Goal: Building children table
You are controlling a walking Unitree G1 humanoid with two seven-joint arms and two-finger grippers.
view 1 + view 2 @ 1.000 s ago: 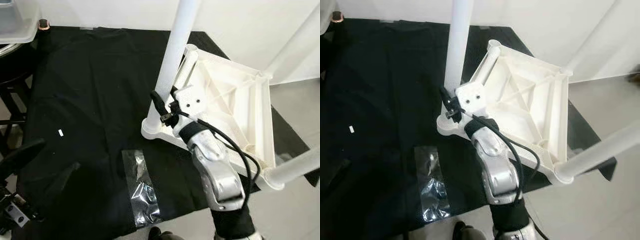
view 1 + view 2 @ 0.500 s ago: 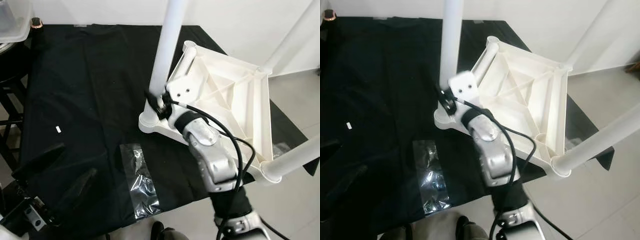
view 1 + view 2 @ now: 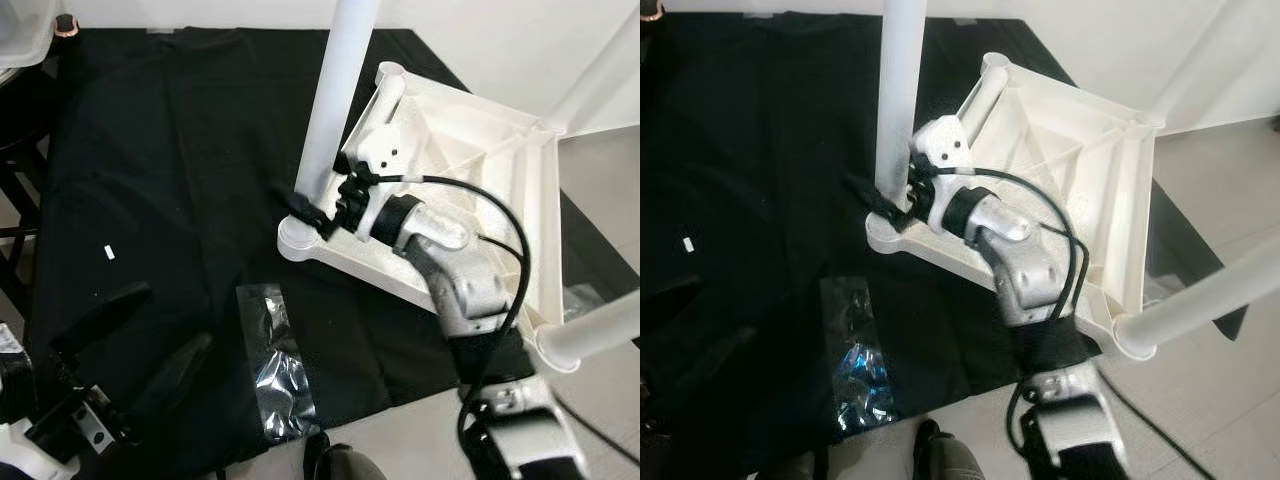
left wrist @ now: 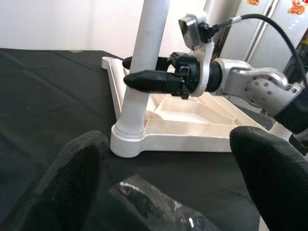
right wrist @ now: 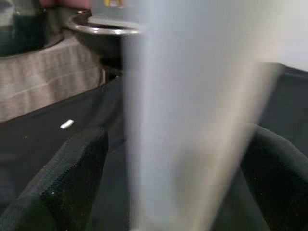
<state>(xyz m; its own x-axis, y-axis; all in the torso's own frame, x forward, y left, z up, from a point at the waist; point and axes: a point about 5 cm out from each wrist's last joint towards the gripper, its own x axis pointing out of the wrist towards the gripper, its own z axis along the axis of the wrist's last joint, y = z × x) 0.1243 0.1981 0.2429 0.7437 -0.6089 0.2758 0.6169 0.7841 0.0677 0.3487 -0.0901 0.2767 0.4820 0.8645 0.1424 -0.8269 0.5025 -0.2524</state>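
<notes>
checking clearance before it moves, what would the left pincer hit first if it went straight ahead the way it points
Most likely the base of the white table leg. The left pincer is open; depth is hard to judge.

Landmark: upturned tabletop (image 3: 480, 170), lying on the cloth (image 3: 180, 180), toward its right edge.
Leg (image 3: 335, 100): upright at tabletop's near-left corner.
Right gripper (image 4: 144, 72): fingers on either side of that leg, low down.
Plastic bag (image 3: 275, 365): on cloth, nearer than tabletop's left corner.
Left gripper (image 3: 130, 350): left of bag, well apart from tabletop.
</notes>
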